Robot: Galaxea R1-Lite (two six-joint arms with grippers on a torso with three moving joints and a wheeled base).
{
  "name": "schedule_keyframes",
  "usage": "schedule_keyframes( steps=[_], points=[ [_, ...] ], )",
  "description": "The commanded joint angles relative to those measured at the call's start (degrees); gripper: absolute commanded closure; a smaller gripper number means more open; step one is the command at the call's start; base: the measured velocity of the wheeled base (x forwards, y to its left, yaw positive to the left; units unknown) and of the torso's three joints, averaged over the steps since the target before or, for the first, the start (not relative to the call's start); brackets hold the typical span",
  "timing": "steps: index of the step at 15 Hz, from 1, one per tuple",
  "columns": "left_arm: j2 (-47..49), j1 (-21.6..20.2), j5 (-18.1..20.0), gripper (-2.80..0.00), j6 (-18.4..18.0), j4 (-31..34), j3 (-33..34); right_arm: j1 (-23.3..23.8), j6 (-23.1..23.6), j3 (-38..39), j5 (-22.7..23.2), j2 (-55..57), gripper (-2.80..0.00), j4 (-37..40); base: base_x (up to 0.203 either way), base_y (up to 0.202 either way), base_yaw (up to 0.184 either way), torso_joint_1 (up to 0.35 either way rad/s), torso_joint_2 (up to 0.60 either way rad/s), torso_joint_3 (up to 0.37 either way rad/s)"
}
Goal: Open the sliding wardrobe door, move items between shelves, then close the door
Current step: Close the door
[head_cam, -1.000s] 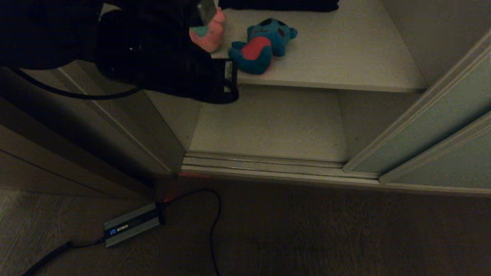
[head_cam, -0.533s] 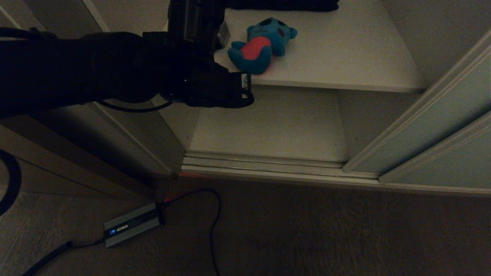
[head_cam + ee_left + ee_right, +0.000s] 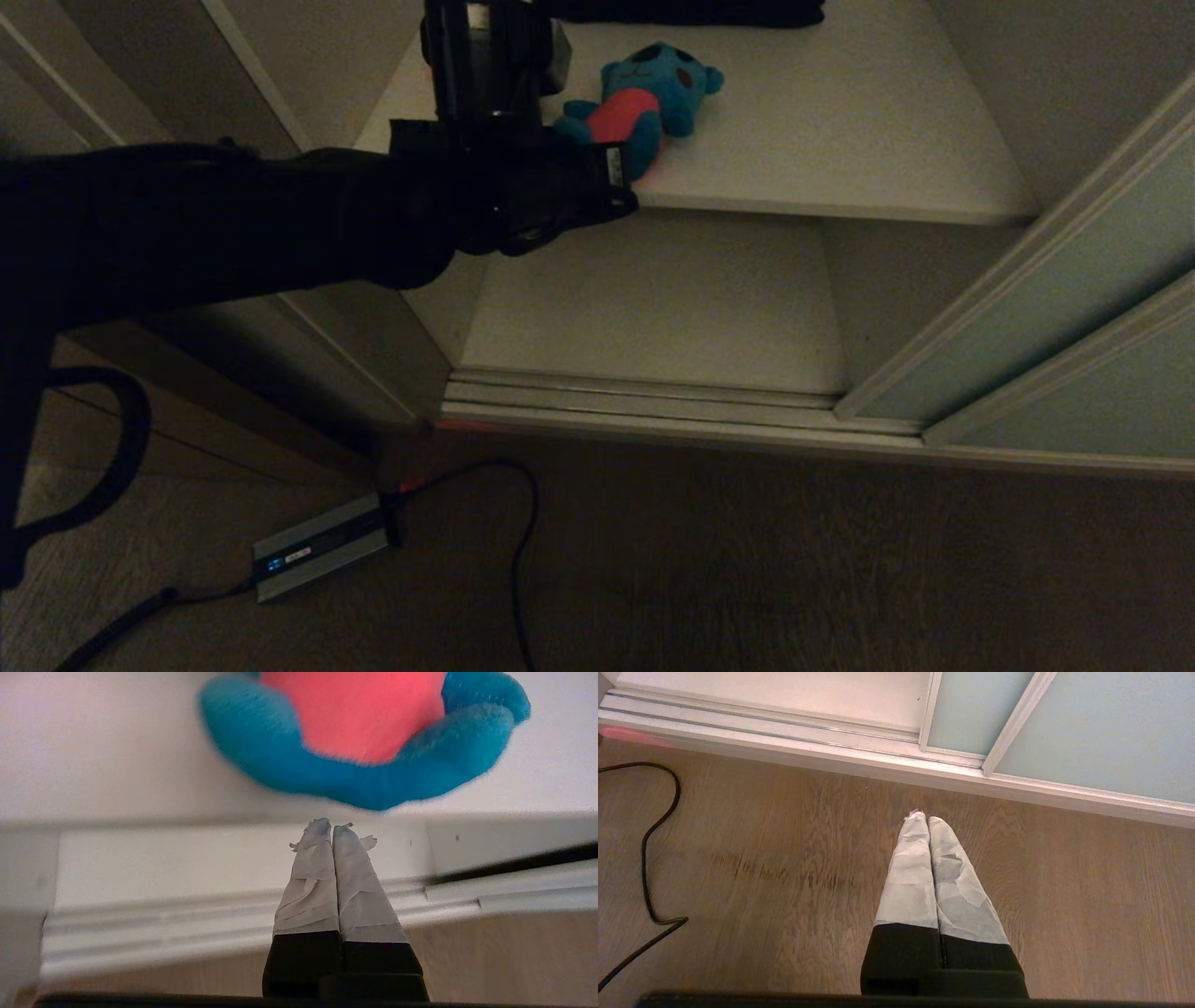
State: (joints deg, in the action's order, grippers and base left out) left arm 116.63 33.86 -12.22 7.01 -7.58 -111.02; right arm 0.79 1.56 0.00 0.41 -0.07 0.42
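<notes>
The sliding wardrobe door [image 3: 1055, 308] stands slid to the right, leaving the wardrobe open. A teal plush with a red-pink belly [image 3: 653, 98] lies near the front edge of the upper shelf [image 3: 840, 131]. The lower shelf [image 3: 653, 308] is bare. My left arm [image 3: 504, 177] reaches in from the left, just left of the teal plush. In the left wrist view my left gripper [image 3: 332, 826] is shut with nothing in it, just short of the teal plush's [image 3: 364, 742] feet. My right gripper [image 3: 927, 817] is shut and empty over the wood floor. The pink plush is hidden.
A dark folded cloth [image 3: 691, 11] lies at the back of the upper shelf. The ribbed floor track [image 3: 644, 397] runs along the wardrobe's front. A grey power box [image 3: 317, 546] and its black cable [image 3: 523, 523] lie on the floor at the left.
My left arm has swung right and its wrist now sits by the teal plush. The pink plush seen beside the arm a second ago no longer shows. The right arm is still.
</notes>
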Motion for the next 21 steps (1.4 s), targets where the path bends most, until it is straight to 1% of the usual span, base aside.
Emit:
schedule_keyframes(
  steps=[1, 2, 3, 7, 8, 9, 10, 11, 13, 14, 15, 16, 18, 19, 21],
  points=[
    [3.6, -0.1, 0.9, 0.00, -3.1, -4.2, 0.0, 0.0, 0.0, 0.2, 0.0, 0.1, 0.00, 0.0, 0.000, 0.000, 0.000, 0.000, 0.00, 0.000],
    [4.5, -0.1, 2.0, 0.00, -4.5, -6.4, 0.0, 0.0, 0.0, 0.3, 0.0, 0.1, 0.00, 0.0, 0.000, 0.000, 0.000, 0.000, 0.00, 0.000],
    [5.3, -0.1, 2.4, 0.00, -4.9, -9.1, 0.0, 0.0, 0.0, 0.2, 0.0, 0.1, 0.00, 0.0, 0.000, 0.000, 0.000, 0.000, 0.00, 0.000],
    [8.3, -0.5, 2.6, 0.00, -9.2, -17.6, 0.0, 0.0, 0.0, 0.2, 0.0, 0.1, 0.00, 0.0, 0.000, 0.000, 0.000, 0.000, 0.00, 0.000],
    [8.6, -0.8, 2.9, 0.00, -12.3, -21.4, 0.0, 0.0, 0.0, 0.2, 0.0, 0.1, 0.00, 0.0, 0.000, 0.000, 0.000, 0.000, 0.00, 0.000],
    [8.9, -1.2, 3.4, 0.00, -14.6, -24.2, 0.0, 0.0, 0.0, 0.2, 0.0, 0.1, 0.00, 0.0, 0.000, 0.000, 0.000, 0.000, 0.00, 0.000],
    [9.0, -1.3, 3.5, 0.00, -15.5, -27.3, 0.0, 0.0, 0.0, 0.2, 0.0, 0.1, 0.00, 0.0, 0.000, 0.000, 0.000, 0.000, 0.00, 0.000],
    [8.3, -1.3, 3.5, 0.00, -15.4, -29.1, 0.0, 0.0, 0.0, 0.2, 0.0, 0.1, 0.00, 0.0, 0.000, 0.000, 0.000, 0.000, 0.00, 0.000],
    [5.4, -1.0, 3.2, 0.00, -14.2, -28.4, 0.3, 0.0, 0.0, 0.2, 0.0, 0.1, 0.00, 0.0, 0.000, 0.000, 0.000, 0.000, 0.00, 0.000],
    [2.9, -0.6, 3.1, 0.00, -13.6, -27.3, 0.7, 0.0, 0.0, 0.2, 0.0, 0.1, 0.00, 0.0, 0.000, 0.000, 0.000, 0.000, 0.00, 0.000],
    [-1.1, 0.1, 2.9, 0.00, -12.8, -24.9, 1.8, 0.0, 0.0, 0.2, 0.0, 0.1, 0.00, 0.0, 0.000, 0.000, 0.000, 0.000, 0.00, 0.000],
    [-5.5, 0.9, 2.6, 0.00, -11.7, -20.4, 3.5, 0.0, 0.0, 0.2, 0.0, 0.1, 0.00, 0.0, 0.000, 0.000, 0.000, 0.000, 0.00, 0.000],
    [-14.4, 1.9, 2.2, 0.00, -8.8, -7.1, 7.0, 0.0, 0.0, 0.3, 0.0, 0.1, 0.00, 0.0, 0.000, 0.000, 0.000, 0.000, 0.00, 0.000],
    [-19.0, 2.1, 2.0, 0.00, -7.0, 1.0, 8.8, 0.0, 0.0, 0.2, 0.0, 0.1, 0.00, 0.0, 0.000, 0.000, 0.000, 0.000, 0.00, 0.000],
    [-28.6, 1.5, 1.7, 0.00, -4.0, 15.6, 13.8, 0.0, 0.0, 0.3, 0.0, 0.1, 0.00, 0.0, 0.000, 0.000, 0.000, 0.000, 0.00, 0.000]
  ],
)
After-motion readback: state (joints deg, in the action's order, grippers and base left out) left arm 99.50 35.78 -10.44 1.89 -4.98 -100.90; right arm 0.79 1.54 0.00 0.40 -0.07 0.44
